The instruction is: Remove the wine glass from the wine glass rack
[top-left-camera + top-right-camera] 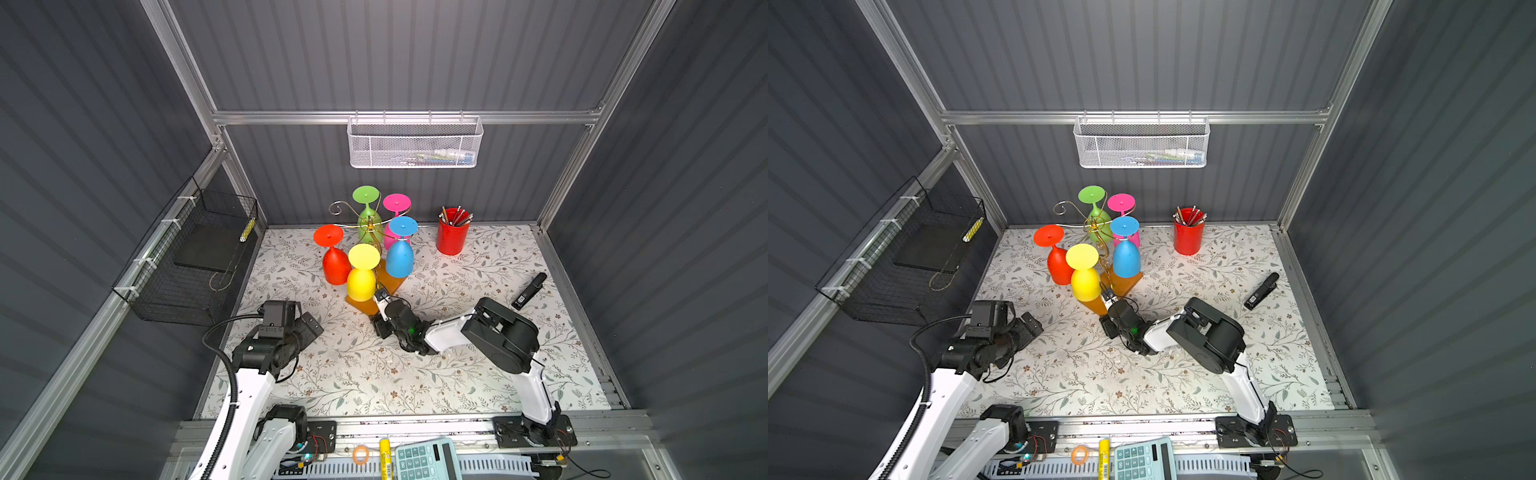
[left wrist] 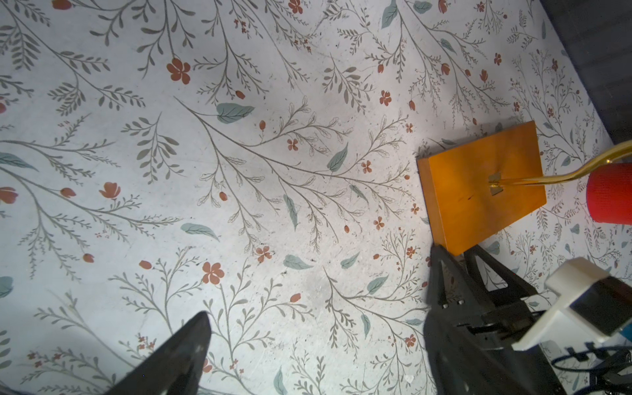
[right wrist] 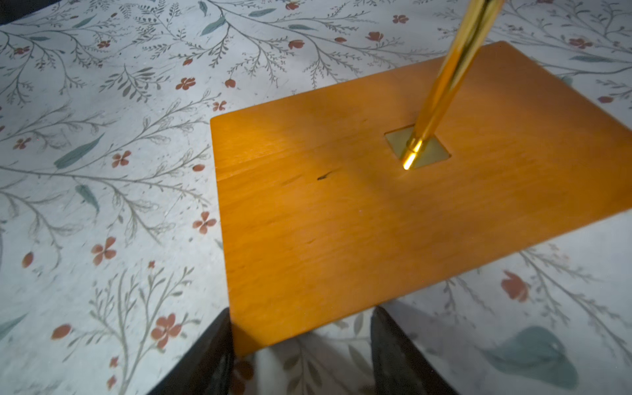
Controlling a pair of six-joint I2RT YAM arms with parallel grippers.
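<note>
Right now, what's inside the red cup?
Pencils stand bunched inside the red cup, their tops poking above the rim. Their lower ends and the cup's bottom cannot be seen, because the cup's wall covers them.

In the right wrist view the right gripper (image 3: 301, 316) shows only as two dark fingers (image 3: 212, 355) cut by the frame's edge. They stand one either side of the wooden base (image 3: 342, 222) at its corner (whether they press the wood cannot be told). The gold stem (image 3: 455, 68) runs out of frame. In both top views the base peeks out in slivers under the yellow glass (image 1: 360, 284) and blue glass (image 1: 400, 259), and the gripper's tips are hidden beneath its wrist. In the left wrist view a red glass (image 2: 610, 195) is sliced by the edge. Items in the white mesh basket (image 1: 415, 145) are blurred; the calculator (image 1: 424, 459) is cut off.
</note>
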